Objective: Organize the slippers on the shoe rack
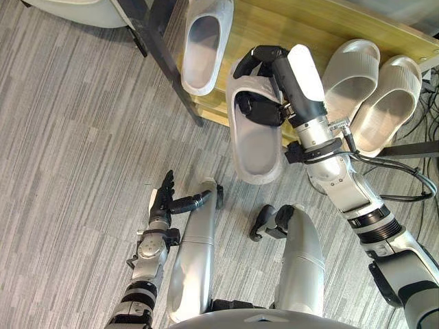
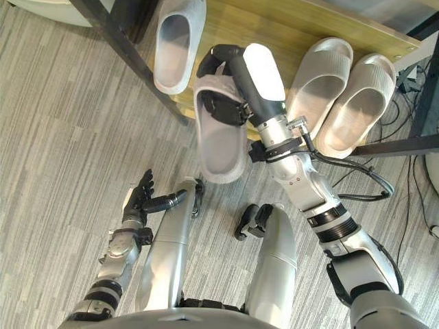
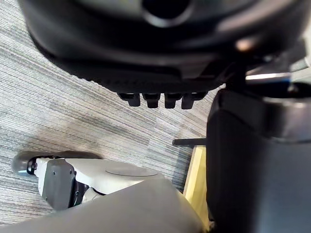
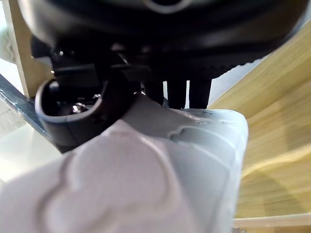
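Gripping 1 slipper [image 1: 257, 147], the right hand [image 1: 285, 82] holds it at the rack [image 1: 288, 20].

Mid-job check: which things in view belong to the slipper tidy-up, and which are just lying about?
Job: wooden shoe rack; held slipper, gripped by the right robot hand; single slipper at the rack's left end; pair of slippers at its right.
Lying about: pale rounded object beyond the rack's frame; left robot hand, idle and open.
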